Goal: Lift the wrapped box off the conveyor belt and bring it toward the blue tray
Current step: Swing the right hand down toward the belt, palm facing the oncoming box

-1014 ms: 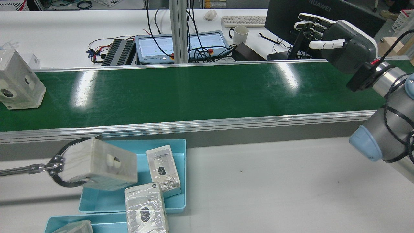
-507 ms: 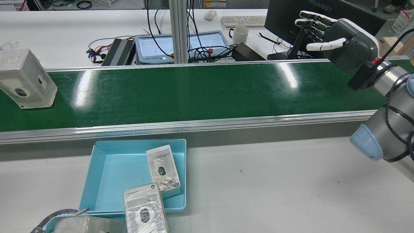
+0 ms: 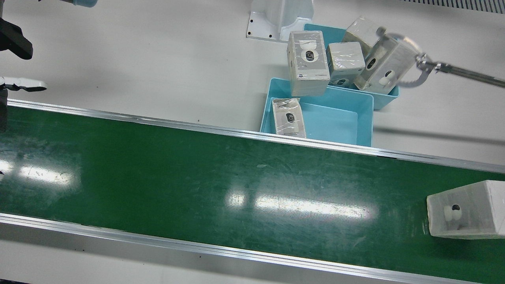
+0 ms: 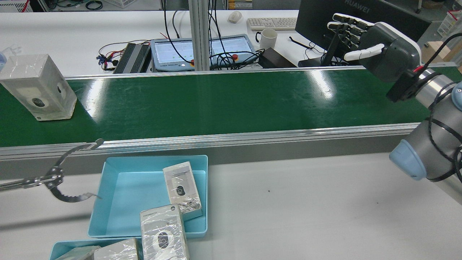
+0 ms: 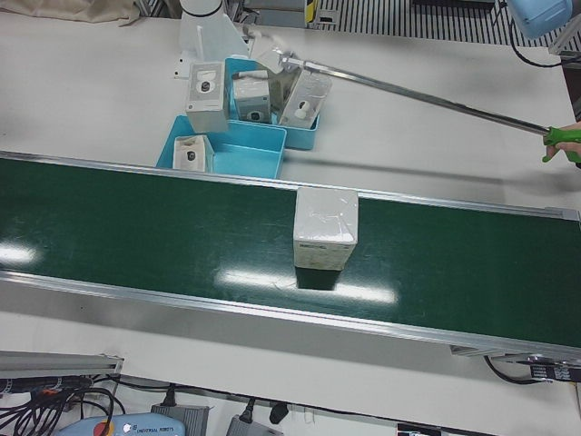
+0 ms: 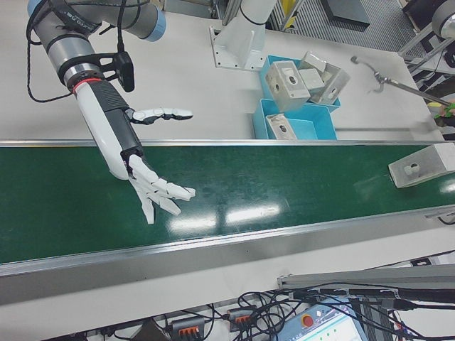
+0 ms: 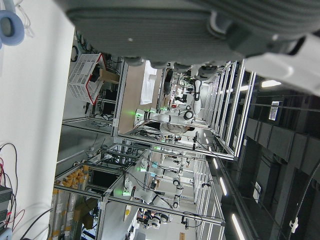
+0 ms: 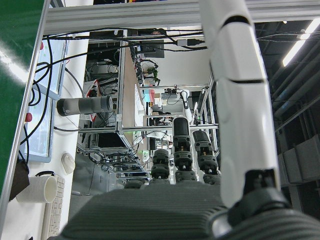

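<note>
Since half a second ago the wrapped box (image 4: 39, 86) rides further along the conveyor belt (image 4: 216, 104) from its left end, right hand (image 4: 375, 43) waiting downstream, fingers (image 6: 165, 195) spread, empty.

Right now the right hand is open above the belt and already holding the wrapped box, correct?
Not quite. The right hand is open above the belt, but it holds nothing. In the right-front view the wrapped box sits on the belt far off, untouched.
</note>
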